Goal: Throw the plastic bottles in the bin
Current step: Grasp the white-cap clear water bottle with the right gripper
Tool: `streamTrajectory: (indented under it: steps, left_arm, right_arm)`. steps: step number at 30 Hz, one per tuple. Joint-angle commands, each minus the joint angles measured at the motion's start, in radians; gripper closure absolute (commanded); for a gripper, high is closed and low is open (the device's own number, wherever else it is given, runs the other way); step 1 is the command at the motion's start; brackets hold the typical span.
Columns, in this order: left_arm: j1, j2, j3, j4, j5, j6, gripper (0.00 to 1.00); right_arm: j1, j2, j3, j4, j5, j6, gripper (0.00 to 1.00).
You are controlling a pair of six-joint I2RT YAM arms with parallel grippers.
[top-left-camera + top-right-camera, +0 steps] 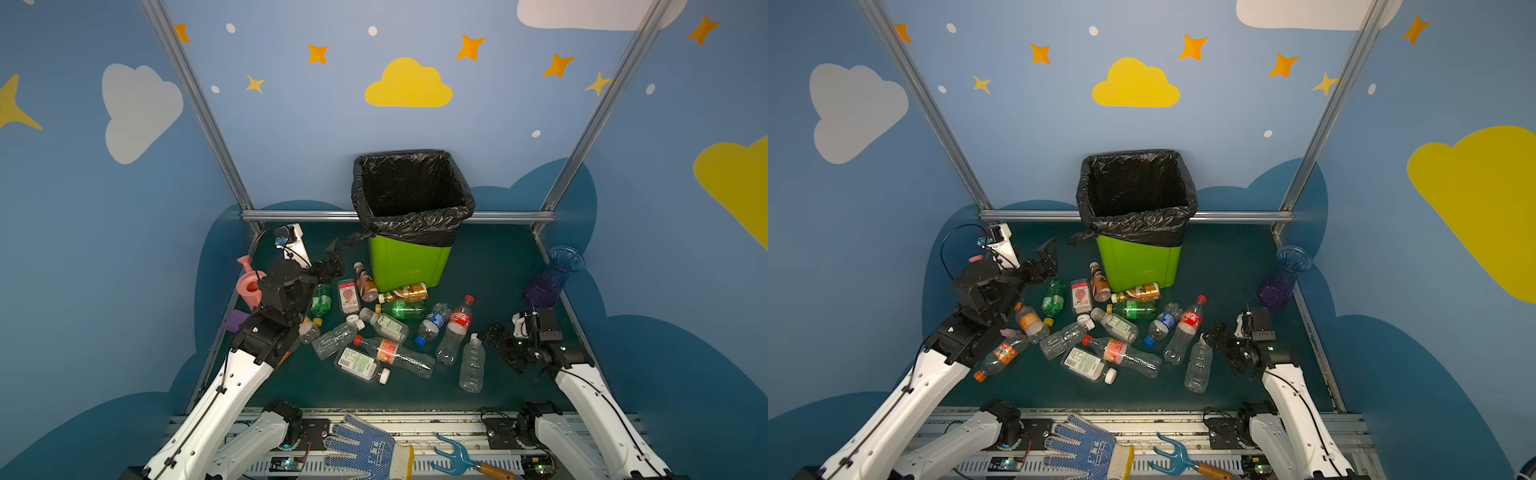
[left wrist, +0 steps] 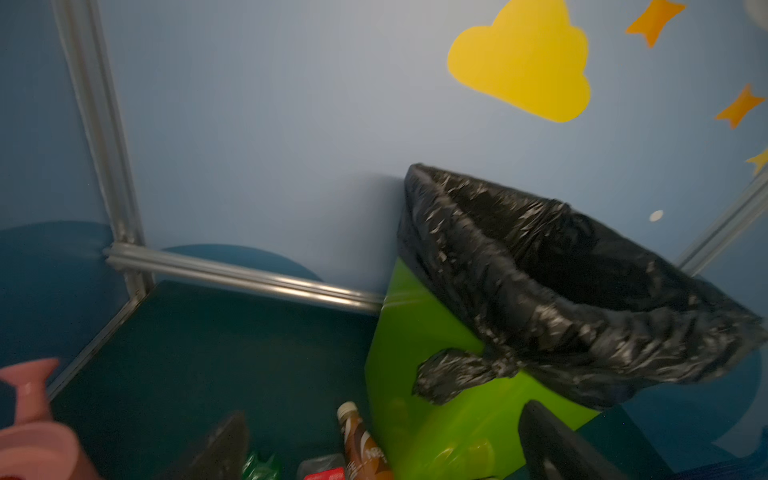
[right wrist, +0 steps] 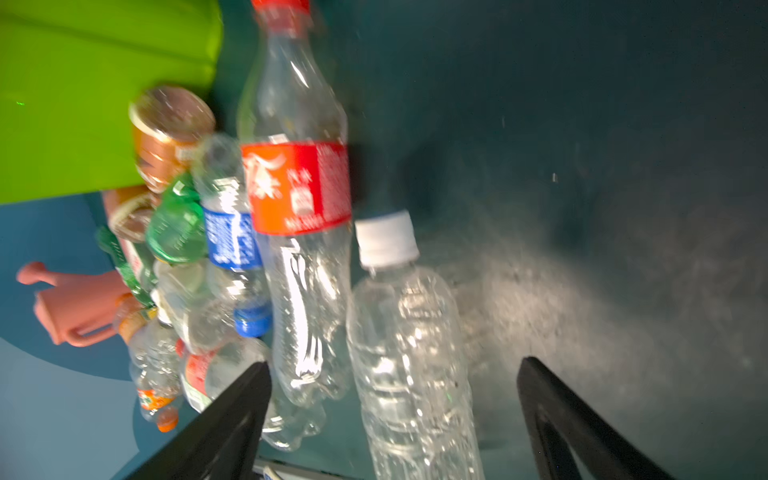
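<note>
right wrist view, item one: what sits at the right gripper? — clerk

one clear bottle, white cap, lying flat on the dark table, lengthwise between the two black fingers. jaws stand wide and neither finger is seen touching it, so nothing is gripped. spread that way, i judge, to close across the narrow body. — checker

item two, its neighbours? — clerk

red-label bottle just beside it, then the heap of plastic bottles, all on the table in front of the bin, a few touching its base. none seen inside: the hollow of the black bag shows only dark, so i cannot tell. — checker

item three, the bin's station? — clerk

back middle, upright against the wall, mouth open upward. likely set there so either arm can reach it. — checker

item four, left gripper? — clerk

held off the table at the heap's far-left edge, near the bin's front corner. jaws apart, nothing between them in the left wrist view. — checker

not for the bin? — clerk

pink watering can at the left edge, purple vase at the right, both apart from the heap. — checker

status? — clerk

early, by my reckoning: the heap lies on the table. the outlying clear bottle is a sensible pick, since nothing overlaps it. — checker
</note>
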Motion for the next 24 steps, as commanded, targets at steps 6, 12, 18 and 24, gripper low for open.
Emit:
streamTrajectory:
  steps: [6,12,18,24]
  left_arm:
    - [0.078,-0.081,-0.039,-0.068,0.019,-0.121,0.00]
    - [0.088,-0.084,-0.058,-0.062,0.045,-0.131,0.00]
    - [0.095,-0.079,-0.074,-0.044,0.061,-0.150,0.00]
    - [0.103,-0.076,-0.069,-0.050,0.067,-0.143,0.00]
  right_arm:
    - [0.179,0.053,-0.029,-0.024,0.105,0.082,0.09]
    - [0.276,0.149,-0.046,0.032,0.133,0.116,0.10]
    - [0.277,0.213,-0.076,0.075,0.129,0.125,0.21]
    - [0.276,0.207,-0.071,0.106,0.152,0.132,0.35]
